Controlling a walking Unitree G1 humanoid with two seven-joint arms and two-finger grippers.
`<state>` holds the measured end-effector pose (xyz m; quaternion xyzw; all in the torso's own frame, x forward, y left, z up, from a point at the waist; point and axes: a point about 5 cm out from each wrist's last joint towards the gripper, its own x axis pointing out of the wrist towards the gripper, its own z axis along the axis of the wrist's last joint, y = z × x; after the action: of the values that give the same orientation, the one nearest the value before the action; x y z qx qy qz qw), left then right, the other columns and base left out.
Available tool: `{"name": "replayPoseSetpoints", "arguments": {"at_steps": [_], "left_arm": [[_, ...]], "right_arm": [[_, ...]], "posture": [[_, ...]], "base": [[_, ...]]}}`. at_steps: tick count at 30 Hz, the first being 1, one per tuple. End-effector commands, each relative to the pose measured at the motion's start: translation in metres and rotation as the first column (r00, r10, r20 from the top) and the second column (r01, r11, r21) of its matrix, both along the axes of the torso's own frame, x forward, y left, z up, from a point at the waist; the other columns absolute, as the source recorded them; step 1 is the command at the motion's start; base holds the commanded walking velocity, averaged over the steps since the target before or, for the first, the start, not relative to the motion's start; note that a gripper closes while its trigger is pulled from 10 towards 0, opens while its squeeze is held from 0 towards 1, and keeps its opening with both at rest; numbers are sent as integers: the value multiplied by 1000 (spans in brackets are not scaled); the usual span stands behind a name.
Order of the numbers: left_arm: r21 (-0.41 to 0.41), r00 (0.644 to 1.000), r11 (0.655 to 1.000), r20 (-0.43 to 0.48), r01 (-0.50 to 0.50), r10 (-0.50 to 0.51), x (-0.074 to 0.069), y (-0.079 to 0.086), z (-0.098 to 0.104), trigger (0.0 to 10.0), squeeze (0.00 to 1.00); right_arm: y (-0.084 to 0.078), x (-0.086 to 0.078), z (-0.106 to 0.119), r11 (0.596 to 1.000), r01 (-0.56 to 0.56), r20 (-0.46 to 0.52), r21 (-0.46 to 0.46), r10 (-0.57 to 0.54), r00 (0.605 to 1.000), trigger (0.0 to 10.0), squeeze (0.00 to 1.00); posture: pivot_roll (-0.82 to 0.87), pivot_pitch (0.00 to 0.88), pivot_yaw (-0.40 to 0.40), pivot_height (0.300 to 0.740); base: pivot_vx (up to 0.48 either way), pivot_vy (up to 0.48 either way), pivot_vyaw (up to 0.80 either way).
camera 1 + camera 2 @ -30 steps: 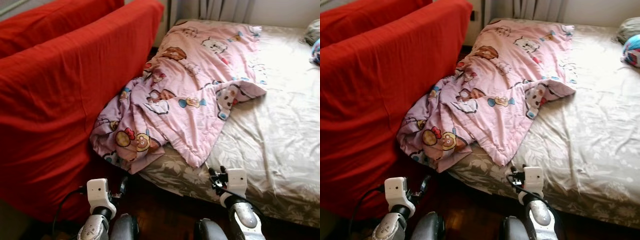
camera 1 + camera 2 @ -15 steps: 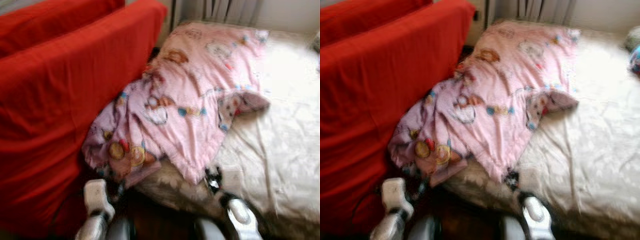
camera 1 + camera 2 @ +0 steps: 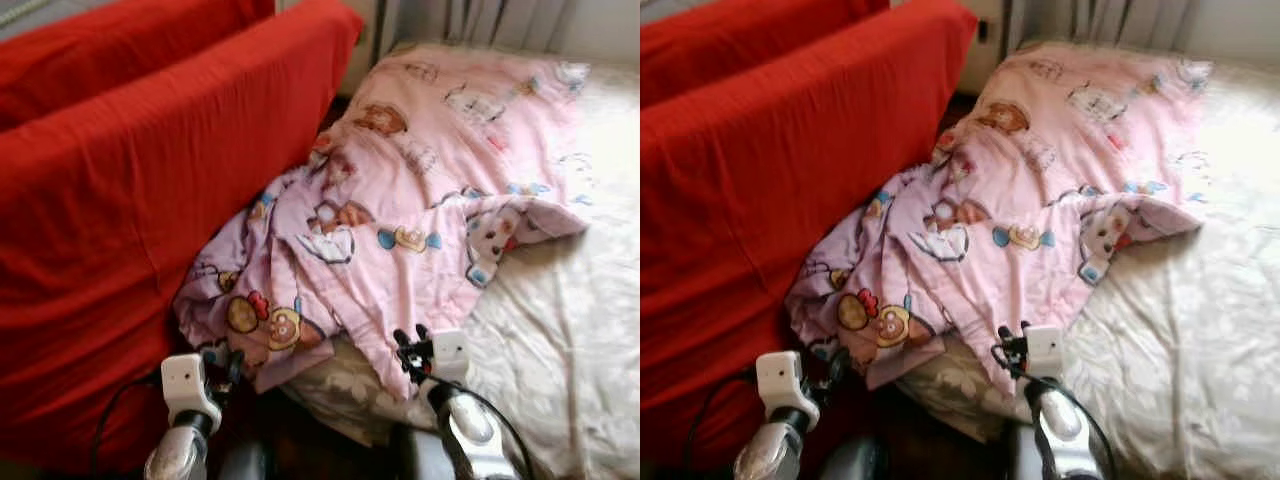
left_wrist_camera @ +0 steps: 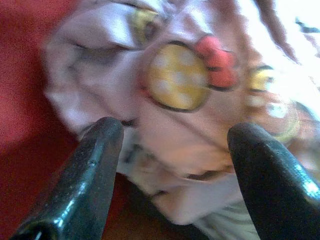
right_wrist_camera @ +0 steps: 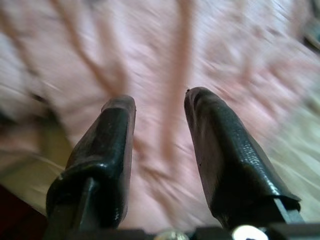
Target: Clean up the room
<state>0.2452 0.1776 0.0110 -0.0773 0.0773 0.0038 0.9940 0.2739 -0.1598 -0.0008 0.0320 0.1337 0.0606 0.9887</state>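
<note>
Both grippers low at the bed's (image 3: 560, 330) near edge: left gripper (image 4: 172, 142) fingers spread wide, right gripper (image 5: 160, 107) fingers parted, facing the pink quilt (image 3: 420, 200).

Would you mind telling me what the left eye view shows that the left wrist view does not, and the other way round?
Left eye view: the red sofa, the bed sheet and both arms, with the right end effector at the pink quilt's hanging edge.

Left wrist view: the left end effector, fingers spread open, close to a yellow spotted oval with a red bow.

Both: the pink quilt bunched against red fabric.
</note>
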Motion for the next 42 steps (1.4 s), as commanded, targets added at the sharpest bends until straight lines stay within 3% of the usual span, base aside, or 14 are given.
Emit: {"name": "replayPoseSetpoints", "arguments": {"at_steps": [1,3,4,6,7,13,22,23,27,32,42], "left_arm": [[6,999,1000,-33,-8,9,-7,4,-6,10000,0],[8,999,1000,-31,-7,8,-7,5,-6,10000,0],[8,1000,1000,-29,-7,7,-7,5,-5,10000,0],[9,1000,1000,-26,-6,7,-7,5,-4,10000,0],[11,1000,1000,-23,-5,6,-7,5,-3,10000,0],[21,1000,1000,11,-7,7,-5,8,6,10000,0],[33,998,999,52,-32,30,-5,14,19,10000,0],[34,998,999,57,-39,37,-9,16,21,10000,0],[37,997,998,54,-48,46,-17,17,22,10000,0],[36,997,998,48,-60,58,-29,18,24,10000,0],[34,997,997,13,-71,71,-44,15,23,10000,0]], "right_arm": [[1,-6,-11,998,39,-82,45,-36,996,10000,0],[3,-6,-13,997,46,-115,66,-38,993,10000,0],[4,-5,-13,996,44,-118,74,-35,992,10000,286],[5,-5,-14,995,41,-126,86,-30,992,10000,286],[7,-5,-15,996,33,-141,85,-21,990,10000,1000],[16,4,-15,972,121,-223,203,-74,972,10000,1000],[20,16,-9,947,179,-281,268,-100,954,10000,1000],[22,17,-9,946,172,-287,275,-89,954,10000,35],[23,19,-8,944,170,-294,282,-84,952,10000,0],[26,22,-5,918,160,-298,362,-48,953,10000,0],[20,17,-10,925,157,-312,346,-44,949,10000,0]], "posture": [[-88,176,24,620],[-88,179,25,620],[-84,186,26,620],[-80,194,28,620],[-80,194,28,620],[-31,248,22,620],[26,321,10,620],[38,338,5,620],[57,355,4,620],[73,375,-1,620],[76,397,-11,620]], "base": [[0,0,0],[0,0,0],[0,0,0],[0,0,0],[0,0,0],[0,0,0],[0,0,0],[0,0,0],[0,0,0],[0,0,0],[0,0,0]]}}
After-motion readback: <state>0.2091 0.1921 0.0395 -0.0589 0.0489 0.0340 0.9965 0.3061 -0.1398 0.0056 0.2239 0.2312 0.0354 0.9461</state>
